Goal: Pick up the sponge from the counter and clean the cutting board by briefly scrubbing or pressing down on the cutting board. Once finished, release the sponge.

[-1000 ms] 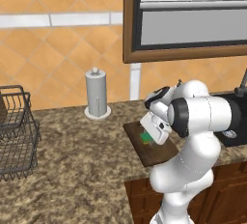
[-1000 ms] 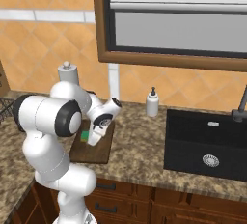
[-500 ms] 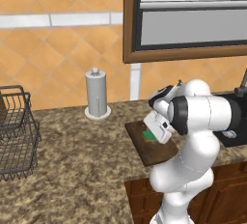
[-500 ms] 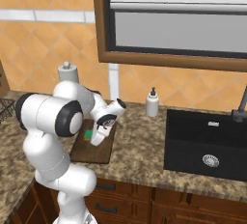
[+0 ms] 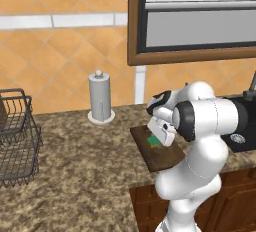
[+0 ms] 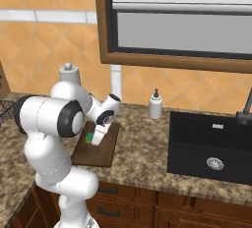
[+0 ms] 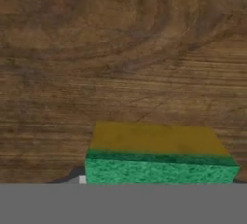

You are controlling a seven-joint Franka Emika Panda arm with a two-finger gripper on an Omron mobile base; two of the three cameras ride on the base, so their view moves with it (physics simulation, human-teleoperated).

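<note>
Gripper [image 6: 93, 139] clamped on the sponge [image 7: 157, 158], yellow face turned toward the wood — held low over the cutting board [image 6: 101, 149], apparently so pressing down will scrub it. The board lies near the worktop [image 5: 75, 171] front edge; a paper-towel holder [image 5: 100, 97] stands toward its back edge.

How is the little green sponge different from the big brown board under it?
The sponge is bright green with a yellow face; the cutting board is dark brown wood with swirly grain. The sponge is small and blocky, while the cutting board is much wider and flat. The sponge sits at the gripper, over the cutting board, which lies on the counter. Both are rectangles.
</note>
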